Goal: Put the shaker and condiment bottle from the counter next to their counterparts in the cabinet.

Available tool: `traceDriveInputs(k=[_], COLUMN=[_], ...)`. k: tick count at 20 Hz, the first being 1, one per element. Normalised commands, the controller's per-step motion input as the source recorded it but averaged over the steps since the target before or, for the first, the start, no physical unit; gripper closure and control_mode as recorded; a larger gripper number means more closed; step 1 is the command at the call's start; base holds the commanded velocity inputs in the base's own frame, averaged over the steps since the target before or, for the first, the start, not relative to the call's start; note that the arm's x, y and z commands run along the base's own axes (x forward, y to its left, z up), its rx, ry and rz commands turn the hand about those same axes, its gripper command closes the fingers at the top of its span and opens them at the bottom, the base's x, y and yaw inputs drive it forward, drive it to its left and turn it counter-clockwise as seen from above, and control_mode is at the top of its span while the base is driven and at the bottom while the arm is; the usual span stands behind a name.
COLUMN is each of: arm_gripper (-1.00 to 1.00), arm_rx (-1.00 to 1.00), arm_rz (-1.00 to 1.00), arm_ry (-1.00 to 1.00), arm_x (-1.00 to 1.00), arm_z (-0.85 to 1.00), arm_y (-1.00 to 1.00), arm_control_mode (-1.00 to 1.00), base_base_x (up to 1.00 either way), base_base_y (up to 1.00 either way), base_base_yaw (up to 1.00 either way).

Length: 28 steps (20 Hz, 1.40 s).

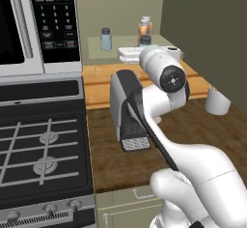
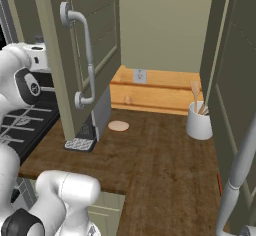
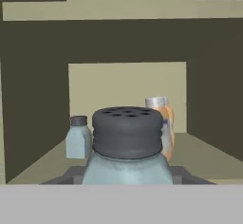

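Observation:
The shaker, pale-blue glass with a dark grey perforated cap, fills the near middle of the hand view. My gripper is shut on it, with a dark fingertip showing at either side. It is held short of the cabinet's shelf board. Behind it on the left is the counterpart shaker, and behind it on the right the counterpart orange-tan bottle. From the left base view my gripper holds the shaker in front of the cabinet, its dark cap showing in front of the orange bottles. The condiment bottle from the counter already stands in the cabinet next to its counterpart.
A grey coffee machine stands on the dark counter below the cabinet. Stove and microwave lie to the left. The open cabinet door hangs over the counter. A white utensil holder stands at the back right.

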Motion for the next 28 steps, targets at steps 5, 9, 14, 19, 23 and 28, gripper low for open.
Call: traceDriveInputs(k=[5, 9, 14, 19, 23, 28], arm_gripper=[1.0, 1.0, 1.0, 1.0, 1.0, 1.0], arm_rx=[0.0, 0.0, 0.0, 0.0, 0.0, 0.0], arm_rz=[0.08, 0.06, 0.03, 0.01, 0.02, 0.02], arm_ry=[0.0, 0.0, 0.0, 0.0, 0.01, 0.01], arm_x=[0.46, 0.53, 0.4, 0.37, 0.51, 0.58], arm_z=[0.0, 0.01, 0.0, 0.0, -0.1, -0.11], arm_y=[0.0, 0.0, 0.18, 0.24, 0.07, 0.0], arm_control_mode=[-1.0, -1.0, -1.0, -1.0, -1.0, -1.0], base_base_x=[0.0, 0.0, 0.0, 0.0, 0.0, 0.0], base_base_y=[0.0, 0.0, 0.0, 0.0, 0.0, 0.0], base_base_yaw=[0.0, 0.0, 0.0, 0.0, 0.0, 0.0])
